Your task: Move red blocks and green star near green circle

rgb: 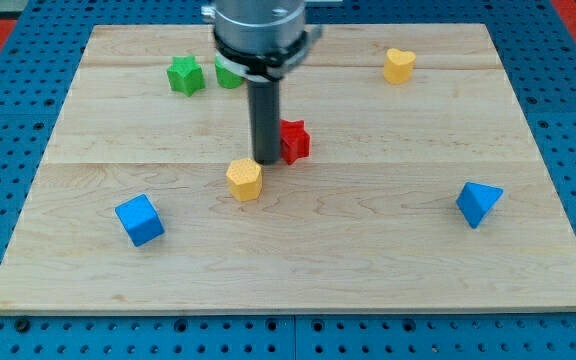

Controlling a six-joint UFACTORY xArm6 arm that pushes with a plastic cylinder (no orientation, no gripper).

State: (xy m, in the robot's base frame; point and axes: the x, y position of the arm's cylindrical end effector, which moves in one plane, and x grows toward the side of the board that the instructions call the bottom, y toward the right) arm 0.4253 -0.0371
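Observation:
My tip (267, 159) rests on the board just left of a red block (294, 140), touching or nearly touching it. The red block's shape is partly hidden by the rod. A green star (184, 75) lies near the view's top left. The green circle (228, 73) sits just right of the star, partly hidden behind the arm's body. A yellow hexagon (244, 179) lies just below and left of my tip. Only one red block shows.
A yellow heart (399, 65) lies at the view's top right. A blue cube (139, 219) sits at the bottom left, a blue triangular block (478, 203) at the right. The wooden board (368, 260) ends in a blue pegboard surround.

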